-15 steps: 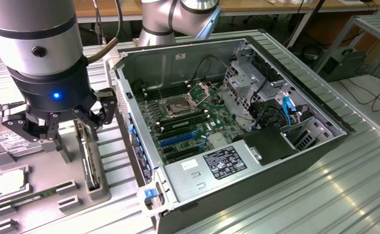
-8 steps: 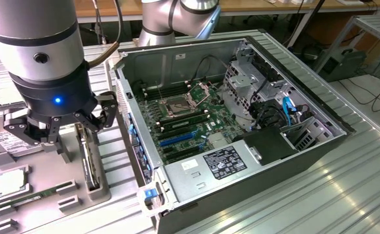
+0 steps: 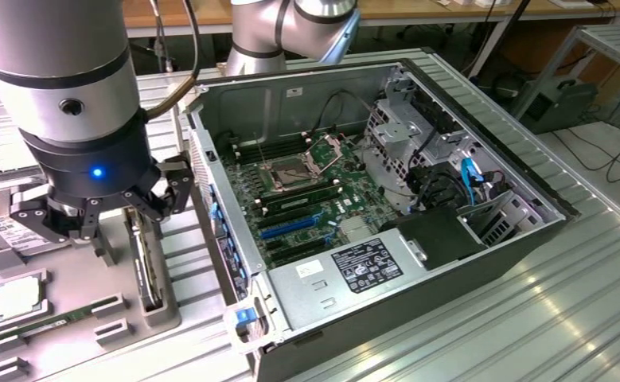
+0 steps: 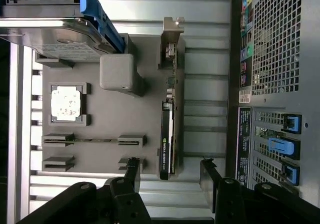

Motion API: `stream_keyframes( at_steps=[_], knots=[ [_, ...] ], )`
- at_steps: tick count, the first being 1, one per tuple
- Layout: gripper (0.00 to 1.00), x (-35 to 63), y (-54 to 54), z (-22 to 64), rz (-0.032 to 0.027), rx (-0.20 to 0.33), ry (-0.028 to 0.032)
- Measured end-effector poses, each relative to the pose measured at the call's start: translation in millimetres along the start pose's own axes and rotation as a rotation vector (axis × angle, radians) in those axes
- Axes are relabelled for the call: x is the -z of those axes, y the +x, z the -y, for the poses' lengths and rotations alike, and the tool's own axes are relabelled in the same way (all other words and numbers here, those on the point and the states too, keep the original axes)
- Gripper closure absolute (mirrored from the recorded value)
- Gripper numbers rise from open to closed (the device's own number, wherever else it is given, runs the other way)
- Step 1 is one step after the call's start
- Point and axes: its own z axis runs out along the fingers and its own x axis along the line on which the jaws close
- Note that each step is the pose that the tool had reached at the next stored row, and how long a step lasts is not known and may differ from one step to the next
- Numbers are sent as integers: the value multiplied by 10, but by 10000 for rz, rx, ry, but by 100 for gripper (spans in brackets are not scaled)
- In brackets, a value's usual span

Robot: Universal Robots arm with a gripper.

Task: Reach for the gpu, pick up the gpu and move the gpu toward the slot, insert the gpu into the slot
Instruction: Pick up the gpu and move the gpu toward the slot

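Ext. view: gpu (image 3: 146, 274) stands on edge in grey tray (image 3: 76, 278); its end nearer the hard drive (image 3: 1, 235) is hidden behind gripper (image 3: 134, 227). Hard drive, at tray's corner, partly covered too. Tray cut off by pic edge. Wrist view: gpu label print reads NVIDIA QUADRO.

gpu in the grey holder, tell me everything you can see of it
The thin flat dark circuit card stands on its long edge in a groove of the grey plastic holder tray, beside the open computer case. A silver-grey metal bracket closes one end; small white lettering marks the dark half near the other. Nothing grips it: the jaws stand open, one to each side of that end, not touching.
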Motion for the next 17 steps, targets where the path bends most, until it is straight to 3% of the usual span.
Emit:
stream_keyframes(
  at_steps=[17],
  knots=[
    [40, -116, -2, 69, 0, 1, -28]
  ],
)
